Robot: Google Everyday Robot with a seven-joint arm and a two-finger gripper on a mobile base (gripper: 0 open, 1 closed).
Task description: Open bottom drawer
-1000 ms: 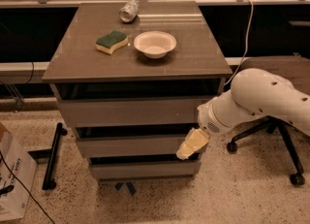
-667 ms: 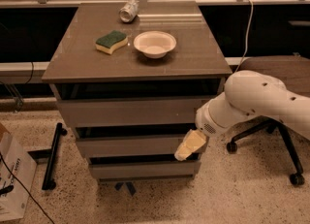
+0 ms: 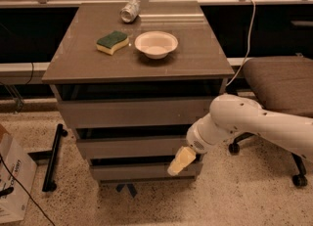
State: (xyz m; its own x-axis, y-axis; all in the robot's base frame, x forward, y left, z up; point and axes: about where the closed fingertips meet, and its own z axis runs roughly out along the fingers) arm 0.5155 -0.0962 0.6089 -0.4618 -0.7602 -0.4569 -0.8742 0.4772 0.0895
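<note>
Lower and further left than a second ago, the gripper hangs in front of the right end of the bottom drawer, across its upper edge; whether it is clenched or released cannot be told; the drawer's grey front stretches leftward from it; well above and to its left, on the cabinet top, sit a white bowl, a green sponge and a tipped can; a chair stands to its upper right.

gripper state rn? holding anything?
Gripper: by the right end of the bottom drawer front; open or shut cannot be told, no held object visible.
</note>
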